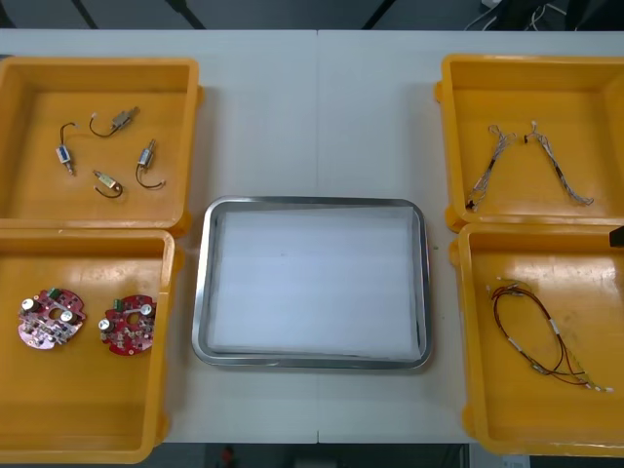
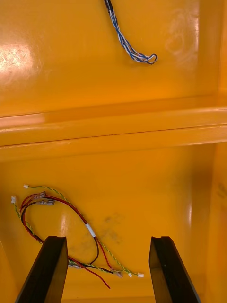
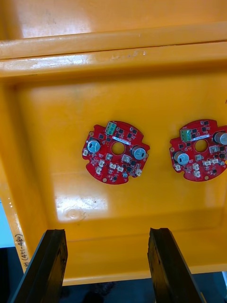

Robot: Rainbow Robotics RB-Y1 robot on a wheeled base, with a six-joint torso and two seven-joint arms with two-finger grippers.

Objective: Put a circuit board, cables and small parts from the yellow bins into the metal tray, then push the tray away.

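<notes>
Near, left side: the left pincer (image 3: 107, 232) was noted over the near-left yellow bin (image 1: 88, 400), fingers spread, nothing held. One circuit board (image 3: 116, 152) was seen flat on the bin floor beyond the gap between the fingers. A second circuit board (image 3: 198, 149) was seen beside it, not touching.

Near, right side: the right pincer (image 2: 108, 239) was noted over the near-right yellow bin (image 1: 546, 419), likewise spread and empty. The red and yellow cable (image 2: 91, 230) was found loosely looped on the floor, one end between the fingers and the loop running past one finger.

Middle of the tabletop (image 1: 312, 117): the metal tray (image 1: 312, 202) was recorded between the bins, white inside, nothing placed in it. The task was judged not yet begun.

Far: four small metal parts (image 1: 122, 119) were counted in the far-left yellow bin (image 1: 39, 107). Two blue and white cables (image 2: 125, 46) were seen in the far-right yellow bin (image 1: 546, 97).

Risks judged:
- The boards were flat and thin, so a closing grip could skate off the edge or be stopped by the bin floor.
- The slack cable could be caught by one strand only, then snagged on the bin wall or dropped short of the tray.
</notes>
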